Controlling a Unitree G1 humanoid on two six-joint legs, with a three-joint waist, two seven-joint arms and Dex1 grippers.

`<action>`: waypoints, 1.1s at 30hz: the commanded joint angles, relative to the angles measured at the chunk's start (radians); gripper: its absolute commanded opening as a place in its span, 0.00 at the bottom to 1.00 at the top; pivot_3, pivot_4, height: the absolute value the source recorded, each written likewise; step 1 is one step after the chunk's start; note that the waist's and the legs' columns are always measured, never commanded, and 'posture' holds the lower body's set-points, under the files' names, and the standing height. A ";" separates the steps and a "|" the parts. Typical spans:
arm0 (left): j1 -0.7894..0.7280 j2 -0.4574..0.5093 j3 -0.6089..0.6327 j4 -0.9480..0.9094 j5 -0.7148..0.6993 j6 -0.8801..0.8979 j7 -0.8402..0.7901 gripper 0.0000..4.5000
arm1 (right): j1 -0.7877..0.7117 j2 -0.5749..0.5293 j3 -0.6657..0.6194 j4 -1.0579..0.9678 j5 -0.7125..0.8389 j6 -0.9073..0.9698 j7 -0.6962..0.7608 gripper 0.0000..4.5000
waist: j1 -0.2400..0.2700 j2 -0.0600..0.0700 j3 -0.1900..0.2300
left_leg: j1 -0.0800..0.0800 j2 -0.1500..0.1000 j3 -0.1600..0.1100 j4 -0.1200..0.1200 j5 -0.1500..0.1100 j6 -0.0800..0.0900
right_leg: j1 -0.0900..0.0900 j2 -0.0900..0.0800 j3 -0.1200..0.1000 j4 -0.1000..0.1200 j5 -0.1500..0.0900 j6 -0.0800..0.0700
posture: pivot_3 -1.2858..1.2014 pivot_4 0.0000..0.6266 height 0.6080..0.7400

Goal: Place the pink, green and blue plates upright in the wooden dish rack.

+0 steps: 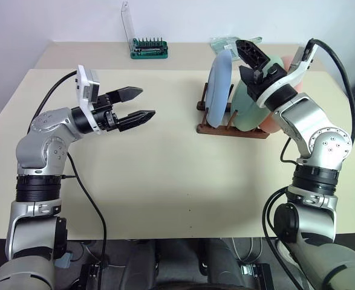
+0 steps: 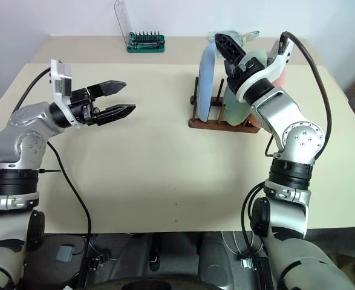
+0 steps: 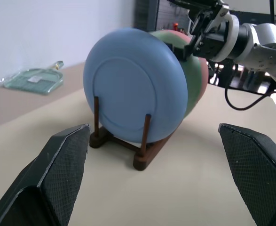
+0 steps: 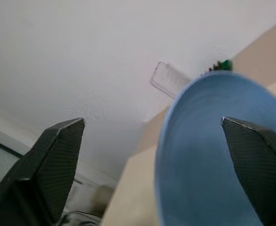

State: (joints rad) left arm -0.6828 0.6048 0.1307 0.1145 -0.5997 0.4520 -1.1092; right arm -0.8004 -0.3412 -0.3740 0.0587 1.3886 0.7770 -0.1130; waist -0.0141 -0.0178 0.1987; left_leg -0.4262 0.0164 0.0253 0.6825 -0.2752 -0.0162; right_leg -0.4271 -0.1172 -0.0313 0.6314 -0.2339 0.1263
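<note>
- At the far right of the bench, the wooden dish rack carries all three plates on edge: blue plate nearest the left arm, green plate behind it, pink plate at the far end and mostly hidden.
- Right tool sits above the rack between the blue and green rims, fingers spread wide, gripping nothing. I cannot tell whether a finger brushes the green rim.
- Left tool hovers over bare bench, well apart from the rack, fingers wide, empty.
- Judgement: all three plates appear seated, so the task looks essentially complete. What remains is clearing the right tool without knocking a rim.
- Handling, judged: plates look rigid, light, matte and thin. They are probably not slippery, but could chip if dropped. They are held only by thin pegs, so a sideways nudge could tip one against its neighbour. If re-seating is needed, pinch the top rim, one finger on each face.
- Left wrist view gives what the head views lack: the blue plate's underside with its foot ring, two pegs in front of it, and the base rails.
- Right wrist view looks into the blue plate's hollow face, with the green tool holder beyond.
- Head views alone show both arms and the rack together.
</note>
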 commanded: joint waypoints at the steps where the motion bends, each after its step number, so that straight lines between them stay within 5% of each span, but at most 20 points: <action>1: -0.022 0.001 0.009 -0.018 -0.003 -0.015 -0.005 1.00 | -0.041 -0.022 0.009 -0.076 -0.041 -0.018 0.067 0.99 | 0.000 0.000 0.000 | 0.000 0.000 0.000 0.000 0.000 0.000 | 0.000 0.000 0.000 0.000 0.000 0.000 | 0.52 0.24 0.88; 11: -0.029 -0.002 0.004 -0.015 -0.001 -0.020 -0.010 1.00 | -0.063 -0.077 -0.026 -0.152 -0.076 -0.046 0.193 0.99 | 0.004 0.000 0.000 | 0.000 0.000 0.000 0.000 0.000 0.000 | 0.000 0.000 0.000 0.000 0.000 0.000 | 0.52 0.24 0.88; 18: 0.000 0.019 -0.005 -0.073 -0.018 0.006 -0.055 1.00 | 0.078 -0.326 -0.103 -0.215 -0.114 -0.017 0.447 0.99 | 0.015 0.000 0.000 | -0.001 0.000 0.001 0.000 -0.001 0.002 | 0.000 0.000 0.000 -0.001 0.000 0.000 | 0.52 0.24 0.88; 26: -0.017 0.004 -0.024 -0.058 0.017 -0.051 -0.067 1.00 | 0.193 -0.446 -0.125 -0.215 -0.266 -0.071 0.559 0.99 | 0.004 0.000 0.000 | 0.000 0.000 0.001 0.001 -0.001 0.002 | 0.000 0.000 0.000 -0.001 0.000 0.000 | 0.52 0.24 0.88; 31: -0.009 0.021 -0.029 -0.032 0.035 -0.074 -0.084 1.00 | 0.378 -0.477 -0.184 -0.383 -0.110 0.007 0.820 0.99 | 0.010 0.000 0.000 | 0.000 0.000 0.000 0.001 -0.001 0.002 | 0.000 0.000 0.000 -0.001 0.000 0.000 | 0.52 0.24 0.88; 33: 0.016 0.029 -0.032 -0.054 0.043 -0.074 -0.078 1.00 | 0.466 -0.477 -0.153 -0.422 -0.156 -0.015 0.914 0.99 | 0.009 0.000 0.000 | 0.000 0.000 0.000 0.000 -0.001 0.002 | 0.001 0.000 0.000 -0.002 0.000 0.000 | 0.52 0.24 0.88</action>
State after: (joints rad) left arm -0.6721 0.6208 0.0918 0.0963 -0.5653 0.3990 -1.1882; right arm -0.3563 -0.8046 -0.5192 -0.3176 1.2315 0.7732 0.7249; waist -0.0055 -0.0180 0.1984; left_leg -0.4260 0.0164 0.0254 0.6834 -0.2765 -0.0139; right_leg -0.4261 -0.1173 -0.0313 0.6293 -0.2340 0.1265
